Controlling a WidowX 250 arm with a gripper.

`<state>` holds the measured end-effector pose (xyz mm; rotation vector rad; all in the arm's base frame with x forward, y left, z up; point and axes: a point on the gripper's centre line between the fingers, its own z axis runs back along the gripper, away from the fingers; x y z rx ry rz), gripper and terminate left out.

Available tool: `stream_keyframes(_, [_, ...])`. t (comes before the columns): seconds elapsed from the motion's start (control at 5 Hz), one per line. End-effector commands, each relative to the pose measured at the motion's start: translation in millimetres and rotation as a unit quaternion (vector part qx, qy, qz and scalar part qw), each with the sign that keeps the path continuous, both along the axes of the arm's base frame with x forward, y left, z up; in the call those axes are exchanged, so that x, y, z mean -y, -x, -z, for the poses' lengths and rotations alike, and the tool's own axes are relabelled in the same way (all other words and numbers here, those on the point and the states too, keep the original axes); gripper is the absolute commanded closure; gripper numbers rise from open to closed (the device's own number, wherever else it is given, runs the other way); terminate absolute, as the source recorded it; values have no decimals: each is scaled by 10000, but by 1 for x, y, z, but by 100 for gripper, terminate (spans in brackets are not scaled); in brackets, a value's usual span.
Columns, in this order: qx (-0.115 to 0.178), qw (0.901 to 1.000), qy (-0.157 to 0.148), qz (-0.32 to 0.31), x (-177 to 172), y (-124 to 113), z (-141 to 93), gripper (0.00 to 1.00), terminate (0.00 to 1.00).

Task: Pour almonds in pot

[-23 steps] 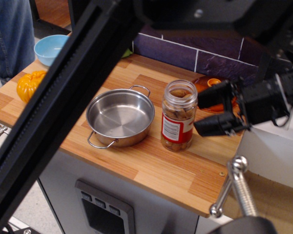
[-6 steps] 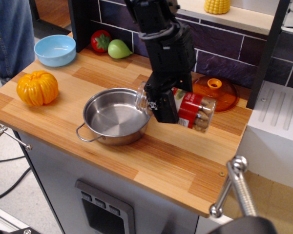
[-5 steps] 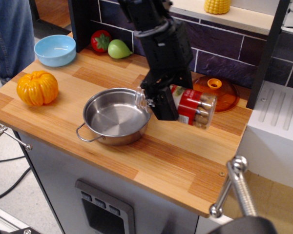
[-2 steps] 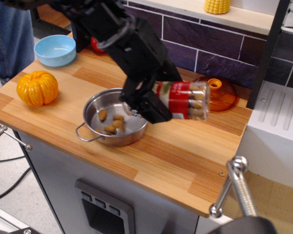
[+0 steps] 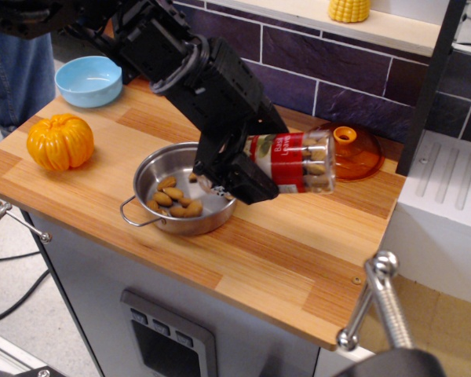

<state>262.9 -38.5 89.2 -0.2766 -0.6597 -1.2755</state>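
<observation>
My black gripper (image 5: 234,166) is shut on a clear jar (image 5: 298,162) with a red and white label. The jar lies on its side in the air, its mouth over the right rim of the pot. A few almonds (image 5: 318,167) remain at the jar's raised bottom end. The pot (image 5: 153,174) is a shallow shiny steel pan with wire loop handles, standing on the wooden counter. Several almonds (image 5: 175,201) lie in its near left part. The jar's mouth is hidden behind the gripper.
An orange glass lid (image 5: 353,149) lies behind the jar. An orange pumpkin (image 5: 60,141) sits at the left, a light blue bowl (image 5: 88,79) behind it. A person in jeans (image 5: 16,59) stands far left. A white rack (image 5: 447,184) is at the right.
The gripper grasped the upright jar, lifted and tipped it over the pot. Almonds have spilled from the jar into the pot; more lie there now than 0.4 s ago. The pot slid slightly left.
</observation>
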Motion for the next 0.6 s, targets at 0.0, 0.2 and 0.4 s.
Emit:
stream_keyframes(0.0, [52, 9995, 101, 306, -1, -8, -9, 100, 0])
stream_keyframes(0.2, [-23, 9994, 164, 297, -3, -16, -10, 100, 0])
stream_keyframes(0.4, [-61, 9983, 450, 355, -8, -18, -13, 100, 100])
